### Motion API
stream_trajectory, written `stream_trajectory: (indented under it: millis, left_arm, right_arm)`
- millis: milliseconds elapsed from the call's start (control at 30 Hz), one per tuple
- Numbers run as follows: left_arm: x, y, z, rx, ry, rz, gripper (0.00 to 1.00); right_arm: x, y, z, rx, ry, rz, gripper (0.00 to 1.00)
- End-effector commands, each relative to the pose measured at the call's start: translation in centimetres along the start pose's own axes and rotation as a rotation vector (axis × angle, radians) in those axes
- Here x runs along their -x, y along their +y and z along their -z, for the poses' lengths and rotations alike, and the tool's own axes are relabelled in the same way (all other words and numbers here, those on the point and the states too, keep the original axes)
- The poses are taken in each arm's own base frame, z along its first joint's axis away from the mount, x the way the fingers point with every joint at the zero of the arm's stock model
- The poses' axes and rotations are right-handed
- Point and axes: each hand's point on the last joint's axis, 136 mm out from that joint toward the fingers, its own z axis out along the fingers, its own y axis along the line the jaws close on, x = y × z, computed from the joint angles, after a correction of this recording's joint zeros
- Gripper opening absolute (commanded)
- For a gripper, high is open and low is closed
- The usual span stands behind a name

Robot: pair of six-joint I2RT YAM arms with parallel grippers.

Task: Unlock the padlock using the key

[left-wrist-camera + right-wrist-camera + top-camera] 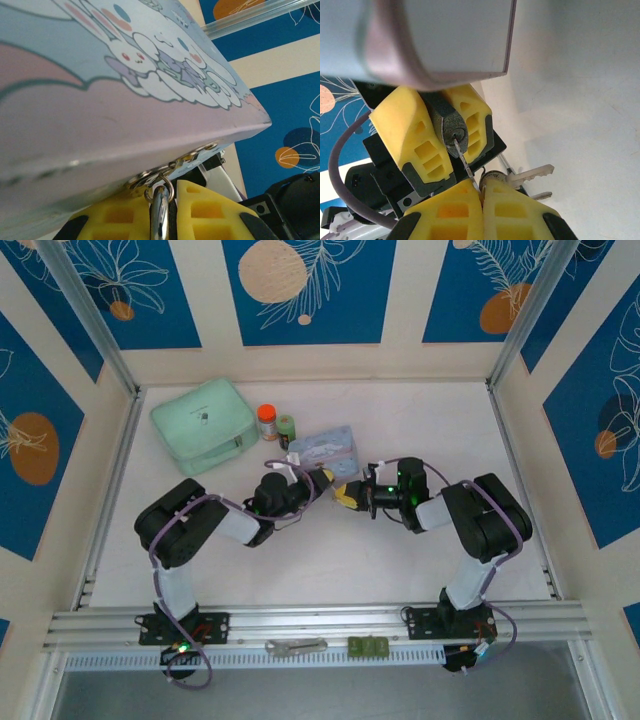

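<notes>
Padlock: black body, clenched in left claw. We log shackle hooked in ring at edge of light-blue tin, mid-bench.
Key: pinched in right claw, tip at keyhole, 6 o'clock of padlock.
Spare keys: 3 o'clock of right claw.

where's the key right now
In the right wrist view, the key is pinched in the right gripper, its tip at the padlock keyhole, below the tin.
</notes>
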Motion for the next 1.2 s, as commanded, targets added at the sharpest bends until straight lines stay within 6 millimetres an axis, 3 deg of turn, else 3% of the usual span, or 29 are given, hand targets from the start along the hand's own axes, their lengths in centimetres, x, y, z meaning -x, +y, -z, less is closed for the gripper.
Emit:
stream_trajectory:
  millis: [0,133,300,633,800,1033,1167]
  left_arm:
    - [-7.1,-4.8,1.3,-0.19,0.279,-0.042,0.0]
    - [-8.4,-4.5,2.5,-0.183,0.336,-0.034,0.0]
    - [-8.4,-6.8,2.7,-0.256,0.363,0.025,0.0]
    - [-8.5,-9.1,3.1,-0.273,0.39,0.014,0.0]
    - [-9.2,-9.3,3.2,-0.275,0.404,0.018,0.0]
    - [-8.4,-7.7,2.7,-0.187,0.347,0.001,0.0]
    - [-8.1,-8.3,2.5,-0.201,0.334,-0.028,0.0]
  right_arm:
    - [2.4,3.3,0.0,0.013,-0.067,0.143,0.0]
    - [2.7,4.1,0.2,-0.022,-0.059,0.204,0.0]
    - [2.8,3.8,-0.2,-0.028,-0.027,0.258,0.0]
    - [3.7,3.1,-0.2,-0.051,-0.047,0.281,0.0]
    - [4.4,3.3,-0.5,-0.045,-0.059,0.269,0.0]
    - [4.4,2.8,-0.1,-0.065,-0.106,0.26,0.0]
    - [4.0,2.3,0.0,-0.082,-0.112,0.222,0.0]
